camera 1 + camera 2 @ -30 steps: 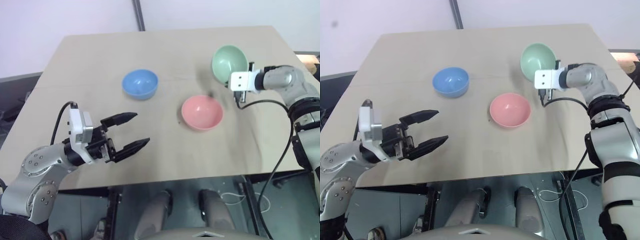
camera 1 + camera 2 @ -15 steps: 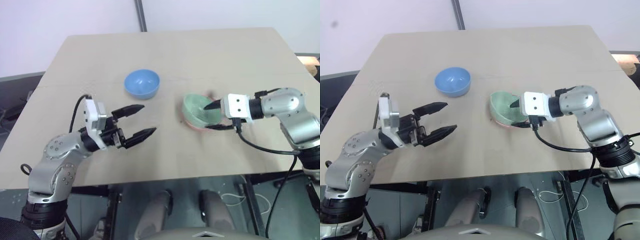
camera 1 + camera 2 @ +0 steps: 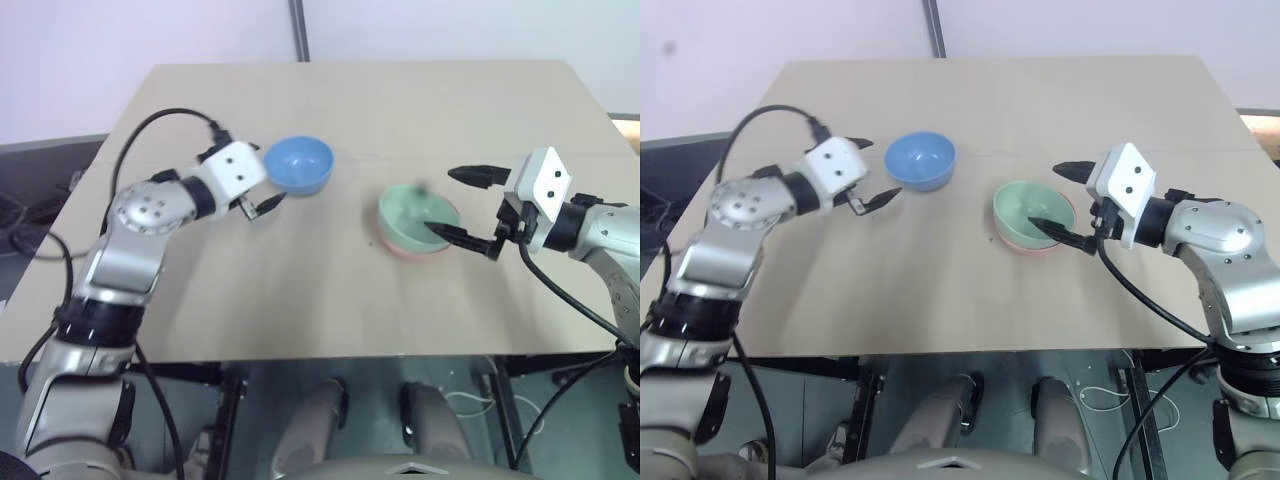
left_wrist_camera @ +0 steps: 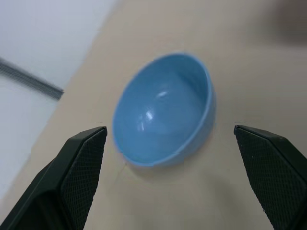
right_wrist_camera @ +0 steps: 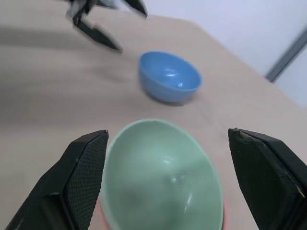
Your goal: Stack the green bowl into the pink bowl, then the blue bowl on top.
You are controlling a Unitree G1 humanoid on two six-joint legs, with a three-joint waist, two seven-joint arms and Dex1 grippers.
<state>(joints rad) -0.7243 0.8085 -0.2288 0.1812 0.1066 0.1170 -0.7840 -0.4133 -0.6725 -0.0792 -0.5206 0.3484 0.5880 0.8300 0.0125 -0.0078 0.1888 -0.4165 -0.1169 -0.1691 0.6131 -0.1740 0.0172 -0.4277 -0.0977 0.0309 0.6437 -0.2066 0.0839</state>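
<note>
The green bowl (image 3: 416, 213) sits nested inside the pink bowl (image 3: 408, 251), of which just a thin rim peeks out beneath it. My right gripper (image 3: 441, 200) is open beside the bowls' right edge; one finger hangs above the rim, the other lies low at the side, and neither grips anything. The blue bowl (image 3: 299, 165) stands upright farther back and to the left. My left gripper (image 3: 871, 172) is open close to its left side, and in the left wrist view the blue bowl (image 4: 163, 110) lies just ahead between the two fingers.
Everything rests on a beige table (image 3: 300, 290) whose front edge runs close to me. A dark pole (image 3: 298, 25) stands behind the far edge. Black cables trail from both arms.
My right gripper carried the green bowl from the back right into the pink bowl, opened and drew back slightly. My left gripper reached forward to the blue bowl.
</note>
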